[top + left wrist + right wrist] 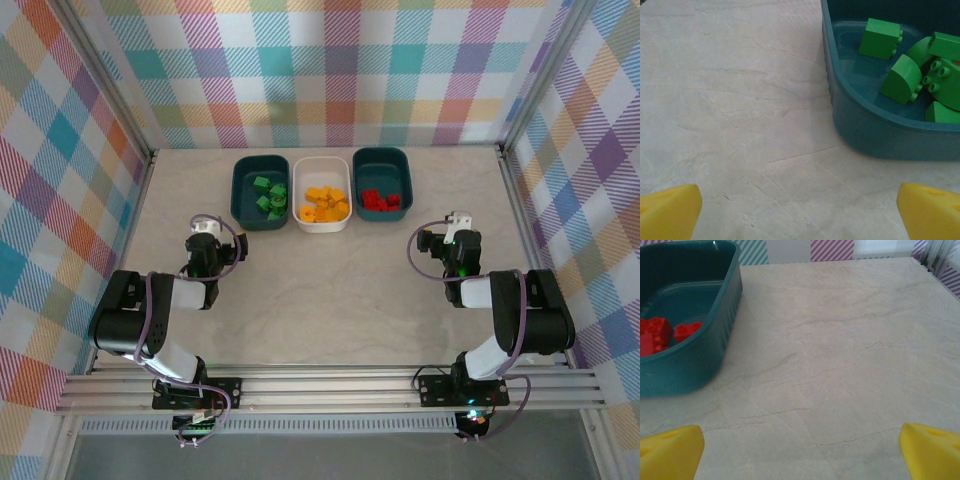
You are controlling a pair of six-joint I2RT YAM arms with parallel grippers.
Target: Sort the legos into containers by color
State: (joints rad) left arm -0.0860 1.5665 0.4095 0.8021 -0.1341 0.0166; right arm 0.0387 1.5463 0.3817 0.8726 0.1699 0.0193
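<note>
Three containers stand in a row at the far side of the surface (330, 300), side by side and close together.

Left teal tub (240, 195): holds the green legos (268, 196). The left wrist view shows several of them lying loose on the tub floor, some with a curved top and some with their studs turned sideways.

Middle white tub (299, 190): holds the yellow-orange legos (325, 203), piled together.

Right teal tub (382, 154): holds the red legos (382, 200). The right wrist view shows them grouped on the floor of the tub.

Each tub shows one colour.

Left fingers (670, 212): the yellow tips are spread wide apart and grip no brick. They sit over bare surface on the near left side of the left teal tub, close to its wall but not touching it.

Right fingers (930, 450): also spread wide apart with no brick between them. They sit over bare surface on the near right side of the right teal tub, clear of its wall.

The two arms are folded, each on its own side and well apart.
</note>
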